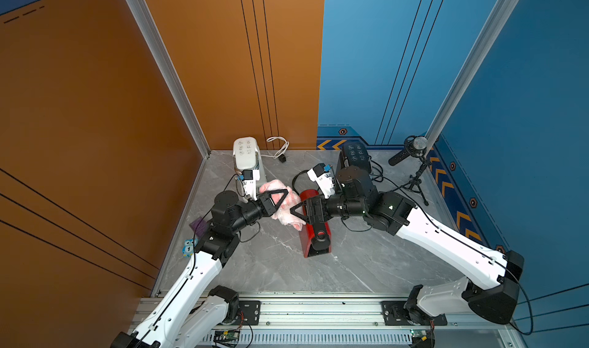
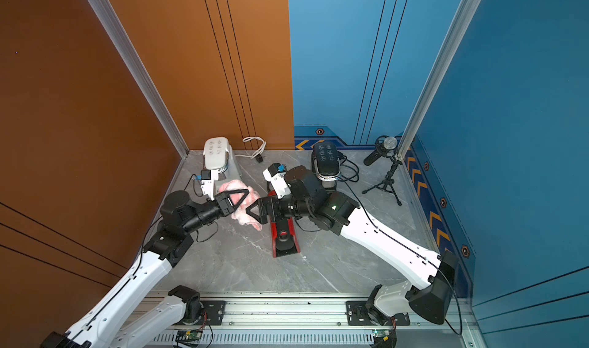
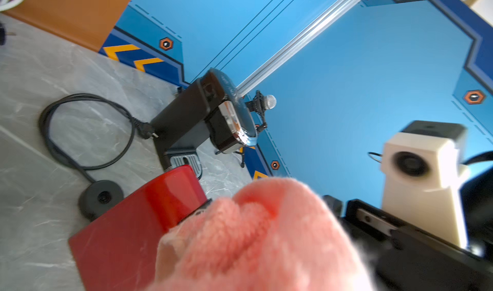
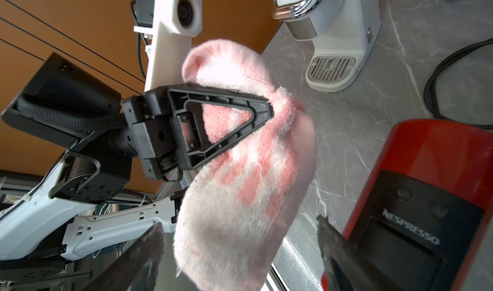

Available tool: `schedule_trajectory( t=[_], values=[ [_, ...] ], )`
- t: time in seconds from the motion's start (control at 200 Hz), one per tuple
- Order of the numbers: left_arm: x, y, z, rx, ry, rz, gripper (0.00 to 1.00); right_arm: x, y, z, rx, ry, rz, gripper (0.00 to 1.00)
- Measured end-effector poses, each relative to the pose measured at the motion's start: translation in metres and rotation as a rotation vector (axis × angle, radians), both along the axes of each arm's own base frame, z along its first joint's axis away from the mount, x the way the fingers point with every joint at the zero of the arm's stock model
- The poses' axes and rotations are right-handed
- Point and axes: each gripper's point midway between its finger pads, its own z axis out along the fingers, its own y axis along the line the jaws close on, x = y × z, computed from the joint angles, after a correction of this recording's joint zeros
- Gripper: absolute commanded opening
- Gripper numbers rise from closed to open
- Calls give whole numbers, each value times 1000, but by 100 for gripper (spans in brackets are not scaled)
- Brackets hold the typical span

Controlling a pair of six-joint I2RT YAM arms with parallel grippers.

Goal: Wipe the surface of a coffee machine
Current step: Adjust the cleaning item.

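While the left gripper (image 1: 284, 193) is clamped on a bunched pink cloth (image 1: 283, 216), the right gripper (image 4: 240, 249) is spread wide. Its two fingers (image 4: 144, 255) stand either side of the cloth's hanging end without visibly pressing it. The two sets of jaws point at each other, tips close together. Directly beneath the right jaws stands the red coffee machine (image 1: 307, 238), its black front panel lettered NESPRESSO. The cloth hangs just beside its red flank; whether they touch cannot be told. Beyond the left jaws stands a white coffee machine (image 1: 245, 153), its slotted drip tray (image 4: 330, 68) seen in the right wrist view. Beyond the right jaws stands a black coffee machine (image 1: 353, 153). All rest on the grey marble table (image 1: 350, 266).
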Motion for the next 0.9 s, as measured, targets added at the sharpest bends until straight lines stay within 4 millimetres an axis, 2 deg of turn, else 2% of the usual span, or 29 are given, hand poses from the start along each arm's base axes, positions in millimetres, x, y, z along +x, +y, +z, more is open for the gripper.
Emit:
schedule_trajectory(
  t=[0.14,0.265,0.32,0.41,0.475,0.54,0.58,0.63,0.691,0.901],
  values=[
    [-8,-6,20,-33,-44,-31,0,3,14,-10,16,30,44,90],
    [-16,-20,21,-44,-37,-63,0,2,22,-11,39,50,72,80],
    [-17,-23,22,-52,-46,-59,0,-1,23,-11,46,64,85,66],
    [-17,-27,22,-57,-51,-42,0,-4,25,-10,64,80,101,37],
    [-17,-28,18,-57,-47,-35,1,-6,27,-11,72,94,101,23],
    [-16,-28,14,-58,-43,-24,10,-7,26,-16,71,111,95,12],
    [-16,-28,11,-57,-36,-21,19,-6,25,-19,70,116,91,0],
    [-15,-28,8,-58,-30,-16,27,-7,24,-23,72,133,80,0],
    [-16,-30,5,-63,-20,-21,46,-7,22,-25,73,136,71,0],
    [-22,-29,-2,-77,5,-32,78,0,5,-18,82,78,-26,0]
  ],
)
